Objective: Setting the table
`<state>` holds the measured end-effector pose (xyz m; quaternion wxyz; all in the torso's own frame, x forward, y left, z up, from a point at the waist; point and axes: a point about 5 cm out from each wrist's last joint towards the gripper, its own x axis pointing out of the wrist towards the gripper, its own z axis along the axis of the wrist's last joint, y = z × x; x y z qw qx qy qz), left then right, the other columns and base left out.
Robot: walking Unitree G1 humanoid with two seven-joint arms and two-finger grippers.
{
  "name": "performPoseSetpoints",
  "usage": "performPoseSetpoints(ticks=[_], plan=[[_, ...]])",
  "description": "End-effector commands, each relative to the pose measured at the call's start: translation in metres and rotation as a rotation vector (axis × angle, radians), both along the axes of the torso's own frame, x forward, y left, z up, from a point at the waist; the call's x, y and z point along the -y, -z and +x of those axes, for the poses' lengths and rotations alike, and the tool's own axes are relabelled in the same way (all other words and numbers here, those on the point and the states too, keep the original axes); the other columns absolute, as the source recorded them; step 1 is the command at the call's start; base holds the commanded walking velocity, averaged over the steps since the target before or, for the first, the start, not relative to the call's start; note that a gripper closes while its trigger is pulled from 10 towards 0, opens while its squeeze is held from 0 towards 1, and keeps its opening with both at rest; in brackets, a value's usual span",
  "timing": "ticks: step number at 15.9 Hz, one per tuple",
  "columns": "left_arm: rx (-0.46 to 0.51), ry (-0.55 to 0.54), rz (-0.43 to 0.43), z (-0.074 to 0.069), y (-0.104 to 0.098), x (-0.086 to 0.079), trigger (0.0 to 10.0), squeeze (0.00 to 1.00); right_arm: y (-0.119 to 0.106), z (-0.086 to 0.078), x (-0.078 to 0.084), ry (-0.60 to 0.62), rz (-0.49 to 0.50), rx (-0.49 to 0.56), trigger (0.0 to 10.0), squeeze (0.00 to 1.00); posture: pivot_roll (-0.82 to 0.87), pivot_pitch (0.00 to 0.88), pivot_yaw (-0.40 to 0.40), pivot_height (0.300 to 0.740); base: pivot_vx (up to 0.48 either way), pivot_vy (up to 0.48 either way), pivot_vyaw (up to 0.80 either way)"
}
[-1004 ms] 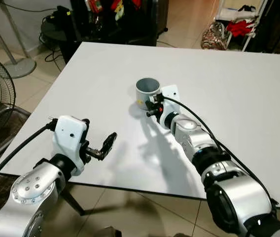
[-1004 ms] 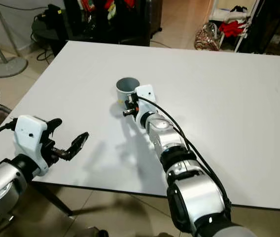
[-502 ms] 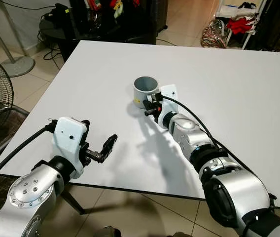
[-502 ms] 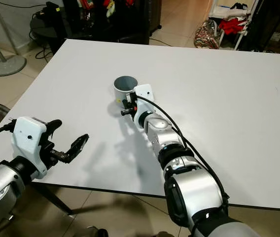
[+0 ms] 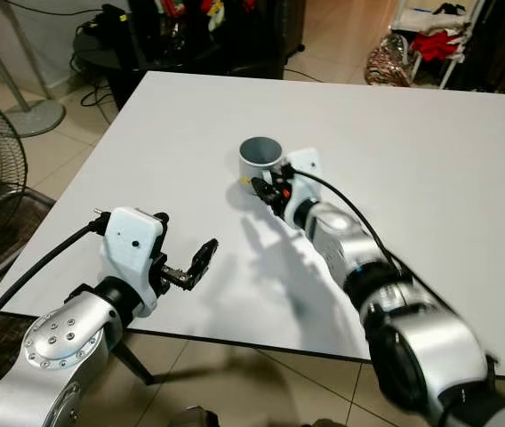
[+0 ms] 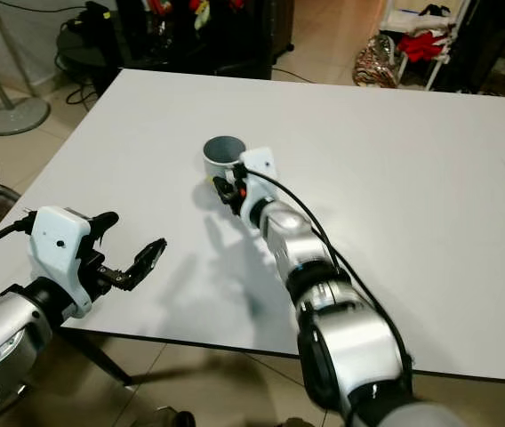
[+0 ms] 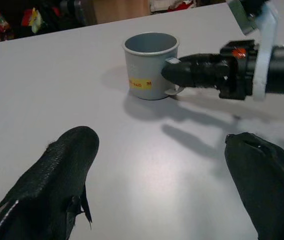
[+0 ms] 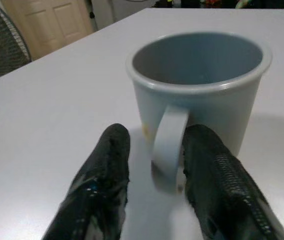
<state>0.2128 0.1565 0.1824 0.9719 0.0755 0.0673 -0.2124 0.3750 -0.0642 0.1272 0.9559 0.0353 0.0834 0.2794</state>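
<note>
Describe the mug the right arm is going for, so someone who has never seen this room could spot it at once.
Find the big white table; the mug stands upright on it, left of the middle. It is plain grey-blue with a small yellow sticker low on its side, and its handle sits between the fingers of the right gripper. Nothing else stands on the table.

— What carries everything here?
— A white table (image 5: 430, 169) with a plain matte top.
— And what lies on it?
— One grey mug (image 5: 262, 165), upright, with a yellow sticker low on its side. Around the mug the table shows only shadows.
</note>
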Motion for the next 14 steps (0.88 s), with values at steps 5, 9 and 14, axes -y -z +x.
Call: performPoseSetpoints(ticks=[5, 9, 14], plan=[[0.046, -0.017, -0.055, 0.010, -0.006, 0.002, 10.0, 0.00, -0.030, -0.039, 0.028, 0.009, 0.072, 0.117, 10.0, 1.00, -0.04, 0.047, 0.038, 0.740, 0.000, 0.000, 0.00], [0.090, -0.149, -0.081, 0.017, -0.007, -0.006, 10.0, 0.00, -0.044, -0.096, 0.045, 0.054, 0.060, 0.171, 10.0, 1.00, -0.08, 0.025, 0.060, 0.740, 0.000, 0.000, 0.00], [0.101, -0.194, -0.057, 0.006, -0.004, -0.001, 10.0, 0.00, -0.049, -0.138, 0.063, 0.177, 0.021, 0.191, 10.0, 1.00, -0.09, 0.016, 0.064, 0.740, 0.000, -0.245, 0.00]])
